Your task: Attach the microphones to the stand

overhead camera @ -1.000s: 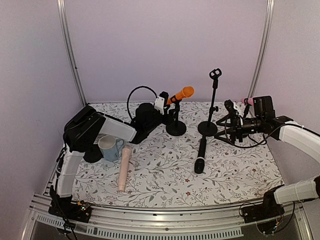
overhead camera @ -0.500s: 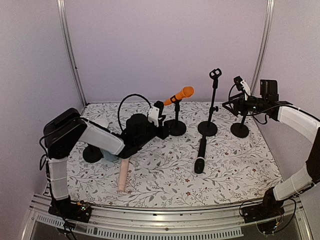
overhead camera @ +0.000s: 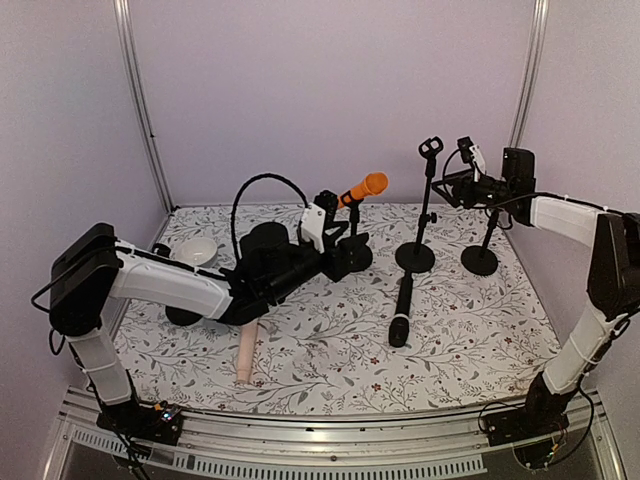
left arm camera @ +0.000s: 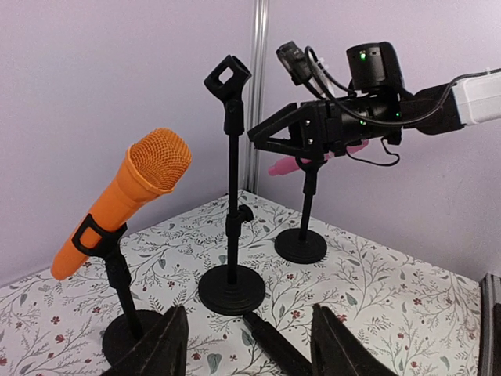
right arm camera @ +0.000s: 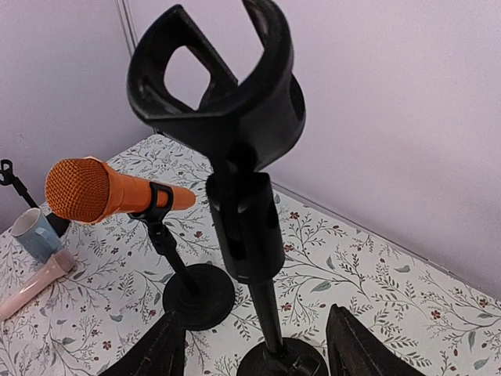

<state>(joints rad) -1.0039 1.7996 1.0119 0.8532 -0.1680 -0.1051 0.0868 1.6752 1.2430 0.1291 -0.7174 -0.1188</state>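
Orange mic (overhead camera: pixel 362 188) sits clipped on left stand (left arm camera: pixel 117 270); bright pink mic (left arm camera: pixel 286 165) at top of far-right stand (overhead camera: pixel 481 260); black mic (overhead camera: pixel 401 312) & beige-pink mic (overhead camera: pixel 246 350) lie on tabletop (overhead camera: pixel 480 340). Left pincer (left arm camera: pixel 250 313) & right pincer (overhead camera: pixel 447 188) both apart, empty. Risk: right pincer, v. close to bright pink mic, cd knock it loose.

Orange stick microphone (overhead camera: pixel 360 189) tilted in black stand (right arm camera: pixel 197 296); black microphone (overhead camera: pixel 402 312), beige-pink microphone (overhead camera: pixel 246 355) flat on worktop (overhead camera: pixel 330 350); bright pink microphone (left arm camera: pixel 291 164) far right.

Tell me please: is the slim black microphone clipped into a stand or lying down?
Lying down: the slim black microphone rests flat on the floral tabletop, unclipped.
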